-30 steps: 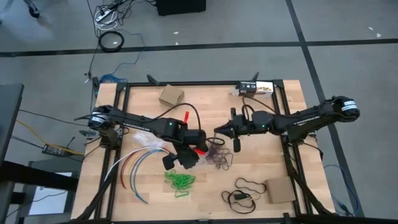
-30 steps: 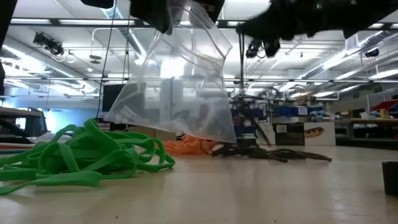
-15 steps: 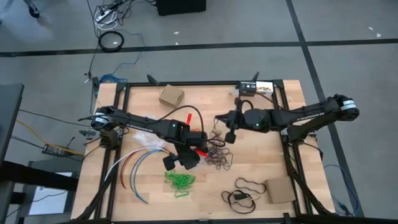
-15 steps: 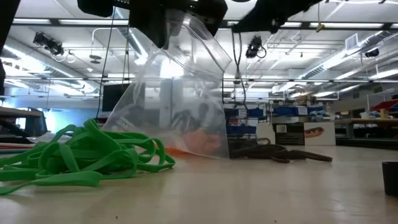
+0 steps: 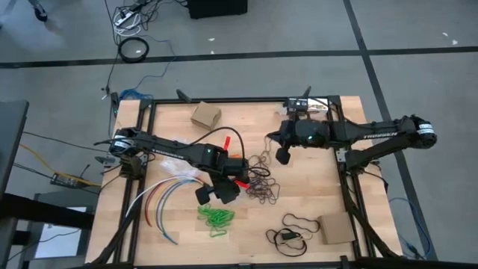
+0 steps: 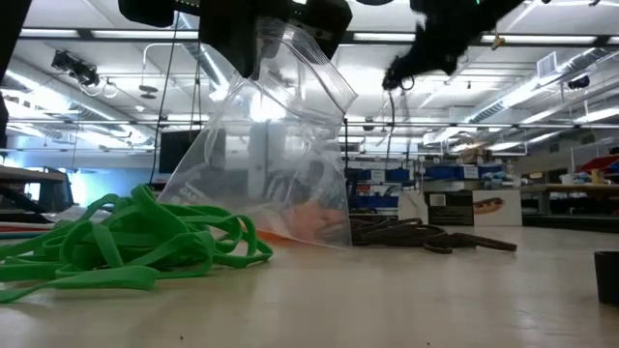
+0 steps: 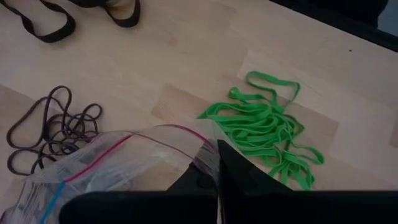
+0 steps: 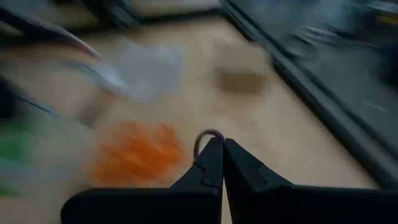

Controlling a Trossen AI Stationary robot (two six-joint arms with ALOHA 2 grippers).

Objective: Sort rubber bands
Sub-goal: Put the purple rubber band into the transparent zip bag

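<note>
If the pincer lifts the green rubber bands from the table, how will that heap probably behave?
The green rubber bands lie as thin, curling, interlaced loops, so they will probably be floppy and sag. Because the loops overlap, several may rise together in a clump, while loose ones at the edge may drop off. They look light for the heap's size, so a push would likely drag and spread them rather than roll them.

Two dark jointed arms, black tapered fingers (image 8: 211, 171)

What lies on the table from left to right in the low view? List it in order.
Green rubber bands → clear plastic bag, held up by the left gripper → dark rubber bands.
</note>
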